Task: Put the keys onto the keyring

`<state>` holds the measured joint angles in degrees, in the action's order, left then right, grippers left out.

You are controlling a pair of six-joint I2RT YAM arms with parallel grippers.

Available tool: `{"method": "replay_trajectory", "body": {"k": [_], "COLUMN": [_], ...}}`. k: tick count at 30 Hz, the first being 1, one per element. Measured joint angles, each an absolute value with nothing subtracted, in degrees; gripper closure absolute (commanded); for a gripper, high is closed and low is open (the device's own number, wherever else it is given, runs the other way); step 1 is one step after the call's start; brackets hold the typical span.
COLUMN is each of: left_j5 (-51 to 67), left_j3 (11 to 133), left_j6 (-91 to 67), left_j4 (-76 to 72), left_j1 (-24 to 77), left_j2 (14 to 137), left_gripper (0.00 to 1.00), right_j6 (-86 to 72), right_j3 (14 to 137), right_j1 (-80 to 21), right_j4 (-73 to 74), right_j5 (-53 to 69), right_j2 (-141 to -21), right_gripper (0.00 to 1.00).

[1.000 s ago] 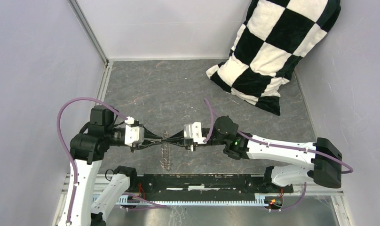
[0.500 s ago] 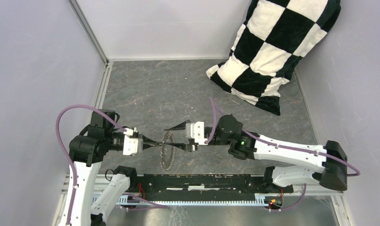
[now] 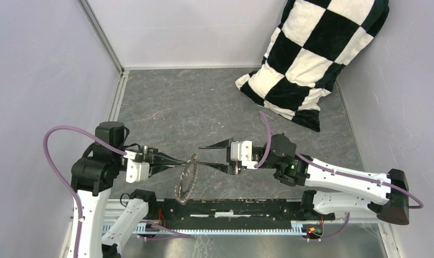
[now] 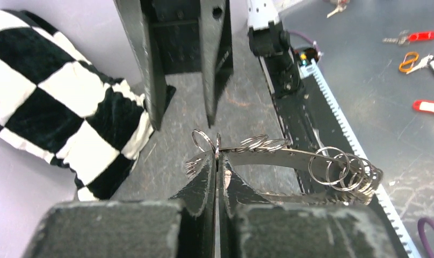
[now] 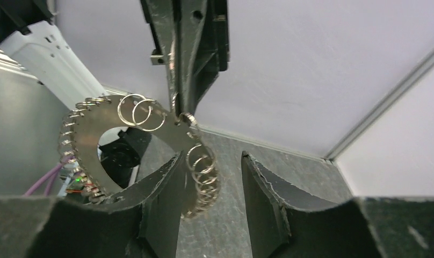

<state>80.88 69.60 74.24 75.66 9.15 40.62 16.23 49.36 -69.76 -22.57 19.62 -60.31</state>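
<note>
There is one keyring (image 3: 187, 177), a single large flat metal ring. The small wire rings hung along it are too many and too crowded to count. One black-and-white checked pillow (image 3: 317, 59) lies in the far right corner of the table (image 3: 204, 102). There are two arms, each with one hand: the left hand (image 3: 178, 163) and the right hand (image 3: 201, 155). Beyond the table's near edge lie two red tags (image 4: 423, 36) and one orange loop (image 4: 409, 61).
</note>
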Motion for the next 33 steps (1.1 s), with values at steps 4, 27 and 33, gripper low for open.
{"method": "replay_trajectory", "body": {"k": [4,27,33], "left_j5": [84.5,87.2,86.9], "left_j3": [70.4,71.3,71.2], "left_j6": [68.4,60.1,60.0], "left_j4": [71.4,67.9,65.9], "left_j1": [9.1,9.4,9.5], "left_j2": [40.6,40.8,39.6], "left_gripper": [0.98,0.98,0.98], "right_j6": [14.7,11.1,10.0], "right_j3": [49.2,53.7,55.0], "right_j1": [-69.8,-69.8,-69.8], "right_j4": [-24.1,-29.4,-27.7], "right_j5": [22.3,30.0,29.5], "right_j2": [-60.9,-66.4,-66.5], "right_gripper": [0.52,0.94,0.99]}}
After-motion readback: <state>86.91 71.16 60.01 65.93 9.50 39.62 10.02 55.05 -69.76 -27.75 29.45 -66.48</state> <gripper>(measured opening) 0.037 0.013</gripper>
